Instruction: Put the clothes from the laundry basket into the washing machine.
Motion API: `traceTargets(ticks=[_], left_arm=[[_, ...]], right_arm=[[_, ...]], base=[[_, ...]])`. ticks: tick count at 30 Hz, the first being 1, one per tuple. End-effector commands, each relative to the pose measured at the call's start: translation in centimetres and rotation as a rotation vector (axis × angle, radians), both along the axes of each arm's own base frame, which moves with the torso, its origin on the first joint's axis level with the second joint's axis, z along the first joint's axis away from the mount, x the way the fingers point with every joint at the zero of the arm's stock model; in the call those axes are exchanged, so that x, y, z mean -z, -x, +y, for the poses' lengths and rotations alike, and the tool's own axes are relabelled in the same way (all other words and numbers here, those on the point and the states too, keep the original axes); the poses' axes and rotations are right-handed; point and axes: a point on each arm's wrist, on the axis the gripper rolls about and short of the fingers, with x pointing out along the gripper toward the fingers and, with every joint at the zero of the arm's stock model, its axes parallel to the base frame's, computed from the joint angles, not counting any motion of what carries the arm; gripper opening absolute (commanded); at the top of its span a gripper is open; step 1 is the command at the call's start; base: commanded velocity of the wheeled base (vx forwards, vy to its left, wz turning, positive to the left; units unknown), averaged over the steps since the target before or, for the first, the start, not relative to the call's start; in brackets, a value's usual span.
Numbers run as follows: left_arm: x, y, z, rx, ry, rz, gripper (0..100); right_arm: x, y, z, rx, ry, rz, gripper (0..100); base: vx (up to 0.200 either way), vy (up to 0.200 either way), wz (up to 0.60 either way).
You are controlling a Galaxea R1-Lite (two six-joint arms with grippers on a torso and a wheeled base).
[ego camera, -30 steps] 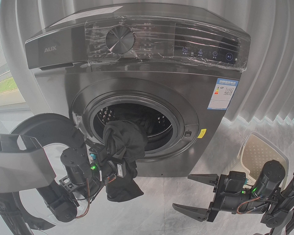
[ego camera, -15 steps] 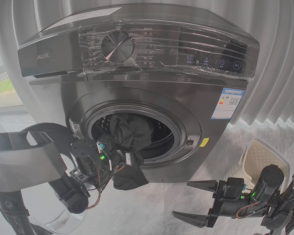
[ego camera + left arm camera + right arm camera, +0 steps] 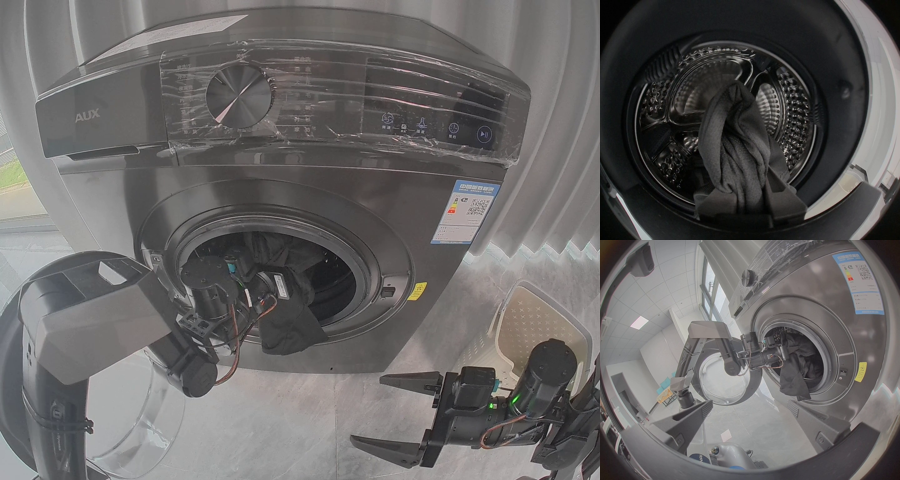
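While we list this moment item by item, one relation governs the rest: the drum lies straight ahead of the left claw, and the cloth it carries trails back out behind it.

Item, washing machine (image 3: 400, 225): front loader, round glass door (image 3: 125, 400) swung open to the robot's left, mouth unobstructed.

Item, left claw (image 3: 289, 279): we place it in the mouth of the machine, just above the lower lip of the opening. We record it as grasping the dark garment (image 3: 290, 325), which rises from it in a twisted bunch in the left wrist view.

Item, dark garment: upper part inside the opening, in front of the perforated drum (image 3: 790, 125); lower part draped over the lip, hanging down the machine's front and clear of the floor (image 3: 300, 425). Its long axis runs from the claw downward and outward, so the tail points away from the drum.

Item, right claw (image 3: 369, 409): released, jaws spread wide, low over the floor at the robot's right, well apart from the opening.

Item, laundry basket (image 3: 531, 312): white, perforated, on the floor behind the right arm.

Assessment: we judge the left arm the nearer and the only one placed to finish. The load is partly in. The coming move calls for carrying the bunch deeper before letting go, or the tail may stay draped outside.
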Motion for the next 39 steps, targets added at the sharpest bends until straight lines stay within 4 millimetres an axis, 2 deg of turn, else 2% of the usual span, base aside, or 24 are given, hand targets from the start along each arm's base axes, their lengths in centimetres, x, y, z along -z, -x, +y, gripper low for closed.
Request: traceTargets(ticks=[1, 12, 18, 19, 23, 29, 39], left_arm=[[1.3, -1.9, -0.8, -0.039, 0.02, 0.01, 0], [2.8, -5.3, -1.9, -0.062, 0.018, 0.017, 0], [1.9, -7.4, -2.4, -0.073, 0.036, 0.002, 0], [1.4, -8.8, -2.0, -0.093, 0.045, -0.013, 0], [0.8, -10.1, -2.1, -0.099, 0.075, -0.014, 0], [0.0, -11.6, -2.1, -0.117, 0.098, -0.029, 0], [0.1, -11.7, -2.3, -0.117, 0.096, -0.018, 0]], right_arm=[[0.0, 0.0, 0.0, 0.0, 0.001, 0.002, 100], [0.1, 0.0, 0.0, 0.0, 0.002, 0.003, 100], [0.1, 0.0, 0.0, -0.002, 0.003, 0.004, 100], [0.1, 0.0, 0.0, 0.0, 0.003, 0.004, 100], [0.1, 0.1, 0.1, -0.008, 0.003, 0.004, 100], [0.2, 0.0, 0.2, -0.008, 0.005, 0.006, 100], [0.1, 0.1, 0.2, -0.011, 0.003, 0.004, 100]], base=[[0.0, 0.0, 0.0], [0.0, 0.0, 0.0], [0.0, 0.0, 0.0], [0.0, 0.0, 0.0], [0.0, 0.0, 0.0], [0.0, 0.0, 0.0], [0.0, 0.0, 0.0]])
